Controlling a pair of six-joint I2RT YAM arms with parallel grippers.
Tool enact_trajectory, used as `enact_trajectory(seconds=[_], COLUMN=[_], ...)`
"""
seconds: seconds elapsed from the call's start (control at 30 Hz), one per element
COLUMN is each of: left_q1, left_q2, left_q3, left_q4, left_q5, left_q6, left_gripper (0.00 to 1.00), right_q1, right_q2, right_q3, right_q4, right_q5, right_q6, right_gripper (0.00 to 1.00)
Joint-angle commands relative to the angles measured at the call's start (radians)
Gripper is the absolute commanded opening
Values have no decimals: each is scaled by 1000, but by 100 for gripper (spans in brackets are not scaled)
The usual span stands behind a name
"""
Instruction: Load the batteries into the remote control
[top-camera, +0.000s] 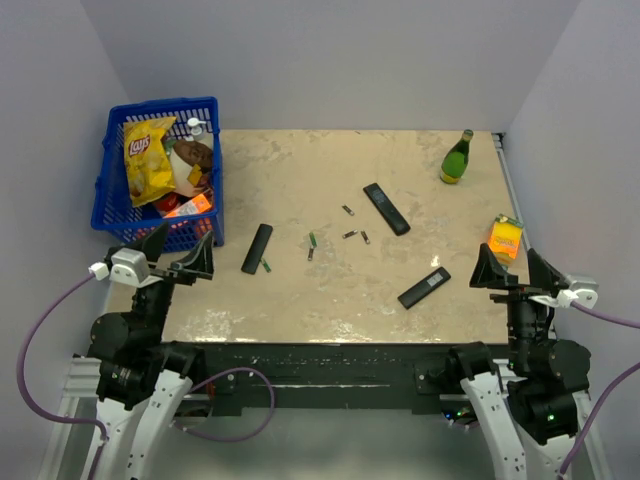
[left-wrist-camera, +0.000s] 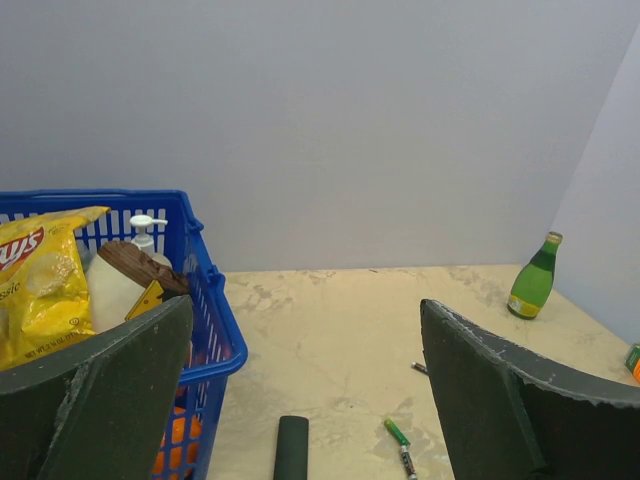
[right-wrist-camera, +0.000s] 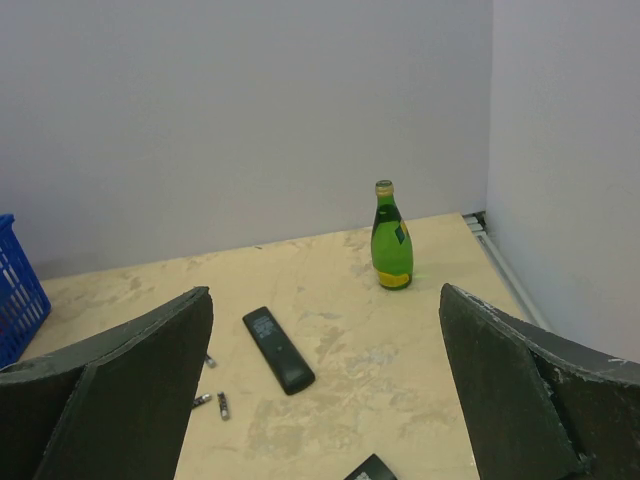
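Left fingers (left-wrist-camera: 120, 400) and right fingers (right-wrist-camera: 520, 390) are standing spread wide, empty.
The remote control (top-camera: 386, 208) is lying left of the green bottle (top-camera: 457, 158), batteries (top-camera: 350, 234) further left; far left, a Lay's bag (top-camera: 148, 155) is sitting half-hidden in a basket (top-camera: 160, 104).

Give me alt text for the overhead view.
Three black remotes and small batteries lie scattered on a beige table. The left gripper and right gripper sit open and empty at the near corners. A blue basket stands back left.
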Motion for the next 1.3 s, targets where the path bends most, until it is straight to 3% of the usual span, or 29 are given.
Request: enact_trajectory(seconds=[0.0,0.33,0.5,0.7,1.03,1.27], left_q1=[4,4,4,-7,-39,-46], left_q2=[-8,5,-5,-35,-103,-101], left_q3=[10,7,7,5,4,2], left_q4=[22,27,28,19,4,-7], left_q5=[9,7,6,-28,-54,-66], left_q6=[13,13,13,16,21,20], left_gripper=[100,100,100,100,100,100], right_q1=[-9,-9,-7,-8,-8,-8], right_q2=[-28,-24,82,432,1015,1374], right_q3=[9,-2,44,165,355,466], right_q4=[22,45,48,12,-67,-62], right_q5=[-9,-57,-116,-267,-293,-322], right_q6=[-6,-12,-2,66,172,112], right_gripper=[98,98,98,98,98,98])
